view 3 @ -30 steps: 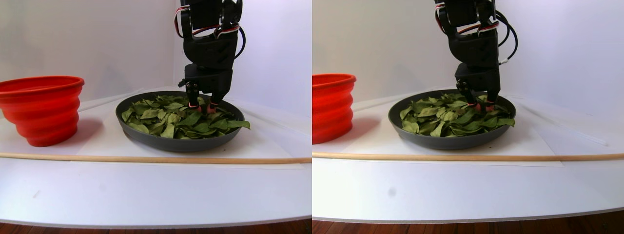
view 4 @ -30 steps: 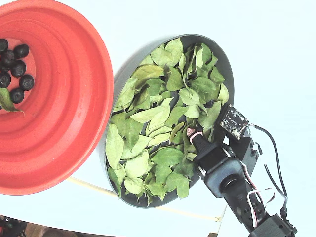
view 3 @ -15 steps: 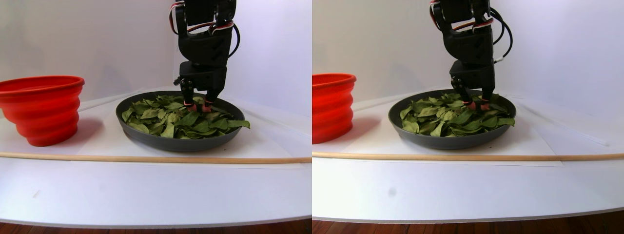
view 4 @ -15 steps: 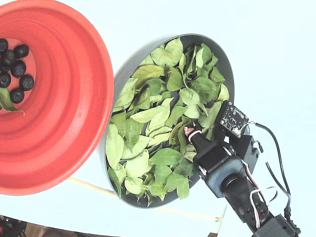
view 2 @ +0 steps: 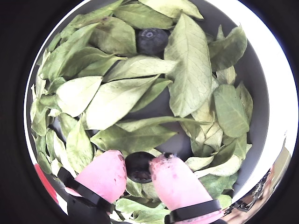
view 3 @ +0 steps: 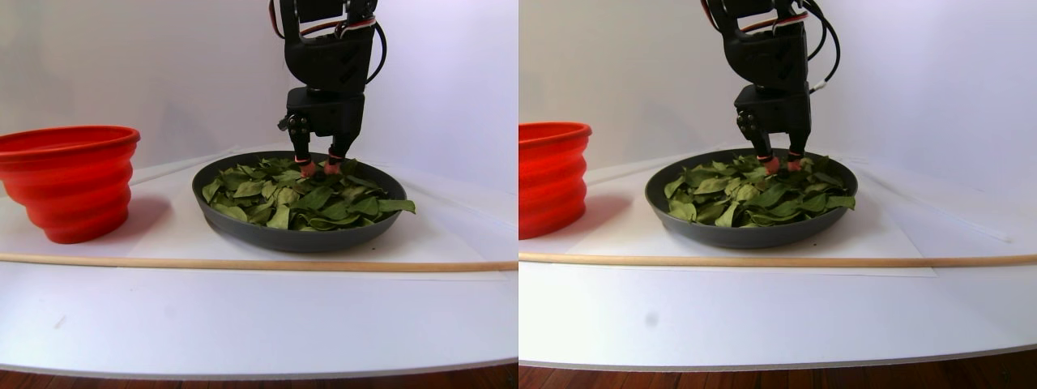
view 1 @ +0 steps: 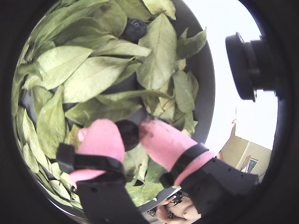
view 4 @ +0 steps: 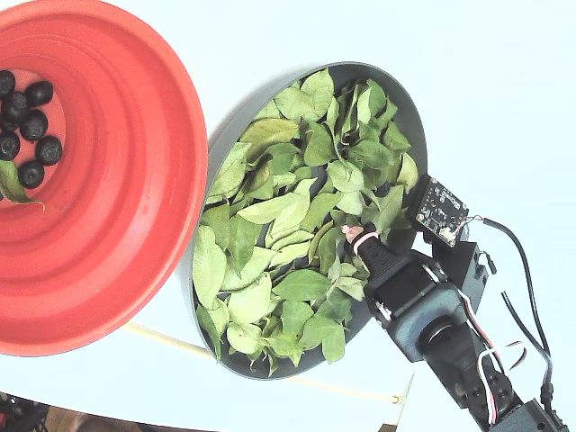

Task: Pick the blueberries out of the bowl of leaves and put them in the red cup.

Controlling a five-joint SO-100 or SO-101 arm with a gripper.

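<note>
White walls and a white tabletop [view 3: 259,316] surround your work, with a thin wooden rod [view 3: 243,264] lying across the front of the table in the stereo pair view. Your gripper [view 2: 138,171] hangs over the bowl [view 4: 414,117], its pink-padded fingers [view 2: 101,176] nearly closed on one dark blueberry [view 2: 139,166] — in both wrist views the berry sits squeezed between the two pads, touching each. In the stereo pair view the fingertips are just at the top of the leaves [view 4: 288,216], towards the bowl's back rim; you cannot tell from there whether the berry is clear of them.

Ahead of the fingertips in a wrist view, a second blueberry [view 2: 152,40] lies among the leaves near the far side of the bowl, half tucked under a leaf edge; it also shows at the top of a wrist view [view 1: 134,29]. Between it and your fingers the leaves part to show bare grey bowl floor.

Well away from the gripper, on the other side of the bowl from it in the fixed view, stands the red cup [view 4: 135,180] — its rim just beside the bowl's rim. On its pinkish bottom rest several blueberries [view 4: 27,126] in a cluster, with one stray green leaf [view 4: 11,184] beside them
</note>
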